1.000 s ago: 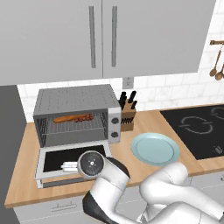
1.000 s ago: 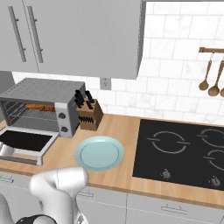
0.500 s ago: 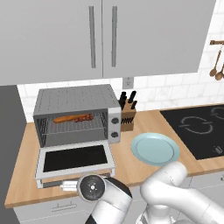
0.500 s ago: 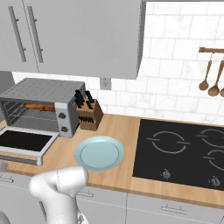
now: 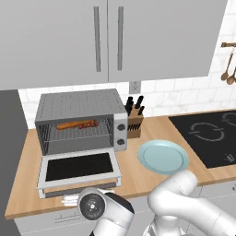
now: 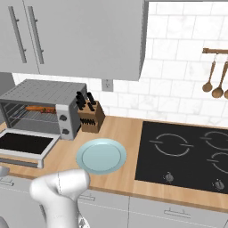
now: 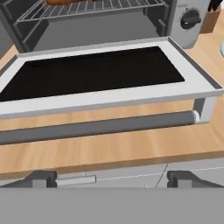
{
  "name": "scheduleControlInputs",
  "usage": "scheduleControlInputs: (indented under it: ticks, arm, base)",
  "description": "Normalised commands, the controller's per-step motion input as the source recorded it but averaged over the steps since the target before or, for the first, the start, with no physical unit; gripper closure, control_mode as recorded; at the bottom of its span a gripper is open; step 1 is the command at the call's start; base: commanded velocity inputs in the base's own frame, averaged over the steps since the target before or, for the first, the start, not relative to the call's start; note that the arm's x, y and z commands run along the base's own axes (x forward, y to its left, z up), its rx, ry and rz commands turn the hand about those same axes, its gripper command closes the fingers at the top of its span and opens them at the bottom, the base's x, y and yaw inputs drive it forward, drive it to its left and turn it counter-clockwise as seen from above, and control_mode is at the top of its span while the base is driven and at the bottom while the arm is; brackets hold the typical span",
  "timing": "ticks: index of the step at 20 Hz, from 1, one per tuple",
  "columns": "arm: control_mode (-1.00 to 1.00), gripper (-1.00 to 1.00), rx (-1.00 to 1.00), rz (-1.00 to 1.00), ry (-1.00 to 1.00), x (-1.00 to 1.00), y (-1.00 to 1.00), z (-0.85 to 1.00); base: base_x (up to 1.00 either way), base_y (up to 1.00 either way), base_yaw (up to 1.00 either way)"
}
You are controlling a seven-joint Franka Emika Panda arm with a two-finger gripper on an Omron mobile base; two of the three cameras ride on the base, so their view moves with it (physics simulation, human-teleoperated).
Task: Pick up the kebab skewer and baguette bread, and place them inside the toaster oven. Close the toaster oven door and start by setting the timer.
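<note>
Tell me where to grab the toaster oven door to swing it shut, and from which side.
Take the bar handle along the front edge of the toaster oven door. The door lies flat, dropped open, and the bar stands clear of the frame on end posts, so fingers probably fit around it. Come from the counter's front edge with the open gripper, near mid-bar, then lift up and back.

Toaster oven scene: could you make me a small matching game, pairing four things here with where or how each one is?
Things:
1. toaster oven door
2. baguette bread
3. plate
4. gripper

States:
A. bare, on the counter beside the oven
B. lying on the wire rack inside
C. dropped open, flat
D. jaws wide, holding nothing, low before the door's handle

Pairs: 1-C, 2-B, 3-A, 4-D
</note>
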Motion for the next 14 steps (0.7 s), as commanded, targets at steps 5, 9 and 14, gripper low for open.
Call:
scheduleControlInputs:
  ticks: [5, 9, 14]
  arm:
    - [-1.0, -1.0, -0.1, 0.0, -0.04, 0.1, 0.17, -0.09]
    - [-1.0, -1.0, -0.07, 0.01, -0.01, 0.19, 0.28, -0.1]
    - [-1.0, -1.0, -0.01, 0.11, 0.0, 0.27, 0.28, -0.1]
  base:
    - [0.0, 0.0, 0.0]
    - [0.0, 0.0, 0.0]
    - [0.0, 0.0, 0.0]
